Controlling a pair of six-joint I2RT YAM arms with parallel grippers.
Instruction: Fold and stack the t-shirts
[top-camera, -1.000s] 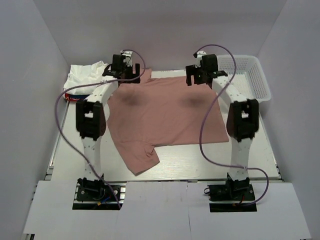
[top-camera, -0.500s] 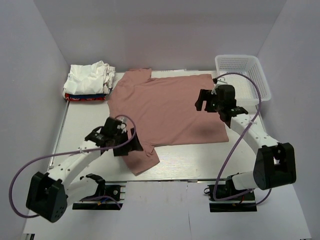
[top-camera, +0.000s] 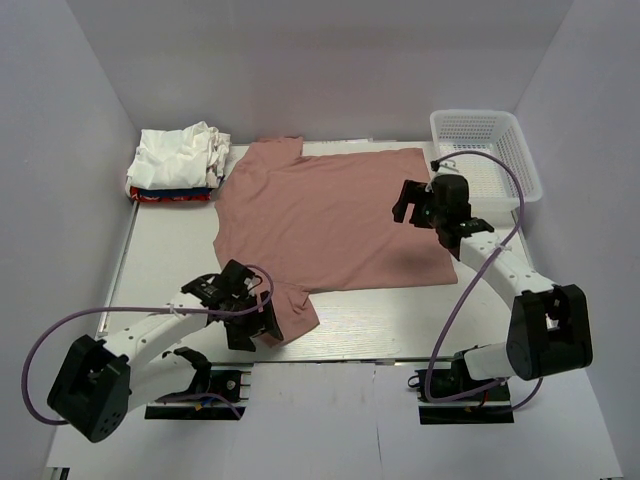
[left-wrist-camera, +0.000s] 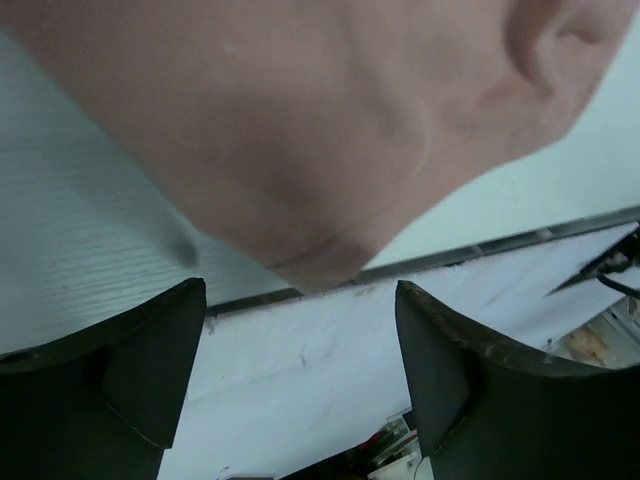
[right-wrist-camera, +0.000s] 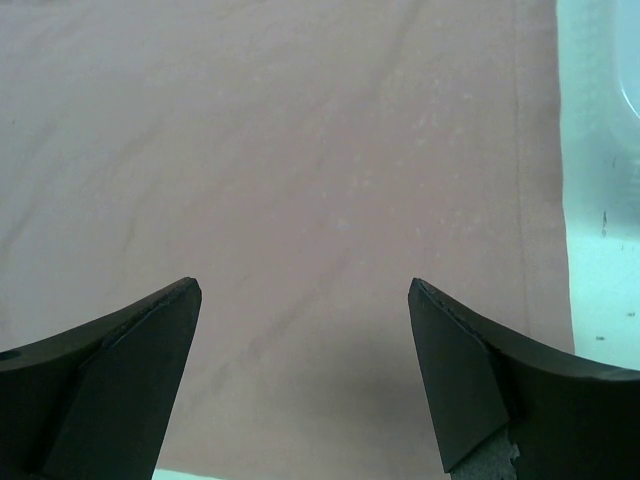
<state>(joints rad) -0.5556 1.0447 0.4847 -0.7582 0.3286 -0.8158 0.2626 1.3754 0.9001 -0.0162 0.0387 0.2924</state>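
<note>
The dusty-pink t-shirt (top-camera: 330, 215) lies spread flat in the middle of the table, plain side up, one sleeve (top-camera: 285, 312) reaching toward the near edge. My left gripper (top-camera: 258, 322) is open and low beside that sleeve; in the left wrist view the sleeve's hem (left-wrist-camera: 320, 255) hangs just past my open fingertips. My right gripper (top-camera: 408, 208) is open and hovers over the shirt's right part, with pink cloth (right-wrist-camera: 300, 180) filling its view. A pile of white shirts (top-camera: 180, 155) on a red one (top-camera: 165, 196) sits at the far left.
A white lattice basket (top-camera: 490, 150) stands at the far right corner. The table's near edge (top-camera: 380, 355) runs close to the left gripper. The shirt's right hem (right-wrist-camera: 545, 150) borders bare table.
Both arms came down from the far edge of the shirt. The left gripper has moved toward the near sleeve; the right has shifted slightly over the shirt's right side.
</note>
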